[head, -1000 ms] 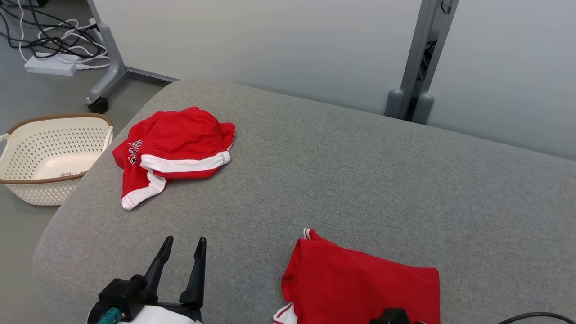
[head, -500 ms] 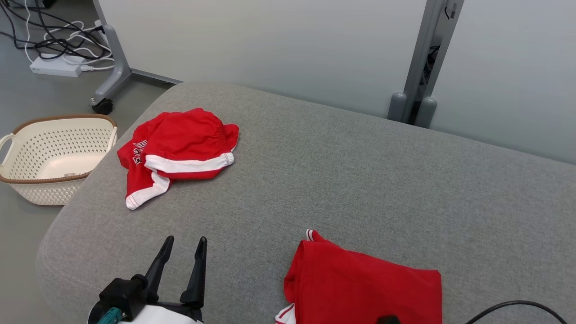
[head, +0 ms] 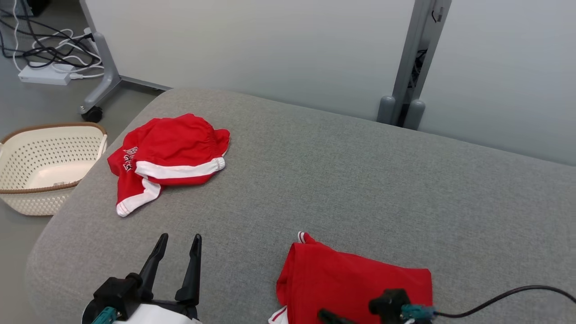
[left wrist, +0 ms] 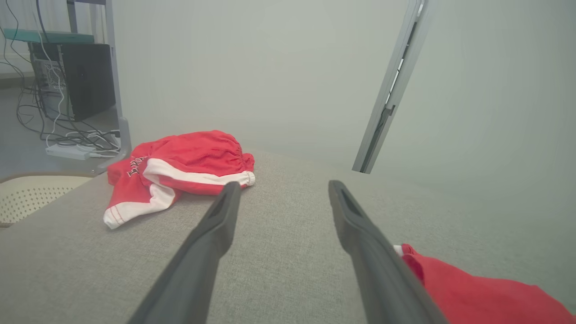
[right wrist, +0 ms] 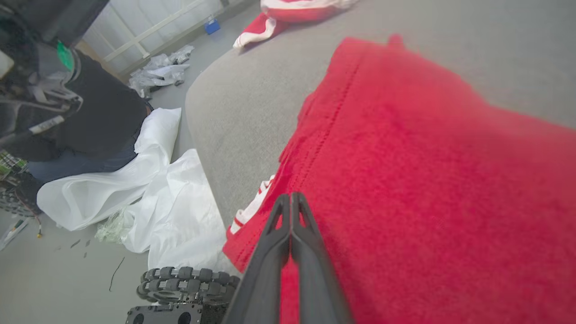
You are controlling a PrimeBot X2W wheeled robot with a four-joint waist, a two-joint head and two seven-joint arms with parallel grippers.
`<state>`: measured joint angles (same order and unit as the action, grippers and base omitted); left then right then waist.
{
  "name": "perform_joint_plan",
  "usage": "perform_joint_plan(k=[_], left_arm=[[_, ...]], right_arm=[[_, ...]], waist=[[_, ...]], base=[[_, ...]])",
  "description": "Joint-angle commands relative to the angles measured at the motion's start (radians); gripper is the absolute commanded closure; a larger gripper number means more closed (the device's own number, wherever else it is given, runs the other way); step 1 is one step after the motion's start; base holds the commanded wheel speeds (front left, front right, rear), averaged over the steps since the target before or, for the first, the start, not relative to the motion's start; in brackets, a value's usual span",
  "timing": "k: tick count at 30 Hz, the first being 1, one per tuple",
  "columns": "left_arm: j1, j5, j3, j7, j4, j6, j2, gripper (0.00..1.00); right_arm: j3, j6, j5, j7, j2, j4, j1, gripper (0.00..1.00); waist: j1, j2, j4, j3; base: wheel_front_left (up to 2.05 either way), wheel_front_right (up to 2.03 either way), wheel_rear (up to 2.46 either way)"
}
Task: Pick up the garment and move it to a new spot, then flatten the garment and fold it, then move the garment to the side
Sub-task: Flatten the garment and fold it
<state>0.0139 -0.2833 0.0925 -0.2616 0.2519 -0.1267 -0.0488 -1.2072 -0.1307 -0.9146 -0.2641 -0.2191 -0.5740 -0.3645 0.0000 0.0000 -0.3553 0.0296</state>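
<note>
A flat, folded red garment [head: 355,281] lies at the near right of the grey cushion [head: 342,180]. It also shows in the right wrist view as red cloth [right wrist: 427,180]. My right gripper [head: 325,315] is low over its near left corner, and its fingers [right wrist: 290,200] are shut with nothing seen between them. A second red garment with white bands [head: 166,155] lies crumpled at the far left, also seen as a red heap [left wrist: 180,166]. My left gripper [head: 180,237] is open over bare cushion at the near left, fingers [left wrist: 216,229] pointing toward that heap.
A cream perforated basket [head: 45,166] stands on the floor left of the cushion. Cables and a power strip [head: 45,76] lie beyond it by a wheeled stand leg [head: 96,90]. A grey post [head: 407,67] stands behind. A seated person [right wrist: 90,117] and white plastic bags [right wrist: 148,202] are beside the cushion's near end.
The head camera has shifted slightly, moving the whole picture. My right gripper and its cable have come further into view over the folded garment. Neither garment has moved, nor has my left gripper.
</note>
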Motion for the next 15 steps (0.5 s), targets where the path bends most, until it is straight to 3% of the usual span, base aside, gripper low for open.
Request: perform_joint_plan(k=[1,6,15], left_arm=[[0.000,-0.002,-0.002,-0.004,-0.006,-0.004,-0.003,0.00],[0.009,-0.013,0.000,-0.004,-0.023,-0.004,-0.003,0.00],[-0.001,-0.037,0.003,-0.004,-0.041,0.011,-0.004,0.00]], right_arm=[[0.033,0.000,0.006,0.000,-0.015,0.018,-0.005,1.00],[0.243,0.000,0.064,0.000,-0.056,0.136,0.046,1.00],[0.615,0.000,0.345,0.000,-0.091,0.278,0.157,1.00]], waist=[[0.0000,0.0000,0.018,0.009],[0.0000,0.0000,0.083,0.026],[0.0000,0.0000,0.225,0.039]], base=[[0.00,0.00,0.00],[0.00,0.00,0.00],[0.00,0.00,0.00]])
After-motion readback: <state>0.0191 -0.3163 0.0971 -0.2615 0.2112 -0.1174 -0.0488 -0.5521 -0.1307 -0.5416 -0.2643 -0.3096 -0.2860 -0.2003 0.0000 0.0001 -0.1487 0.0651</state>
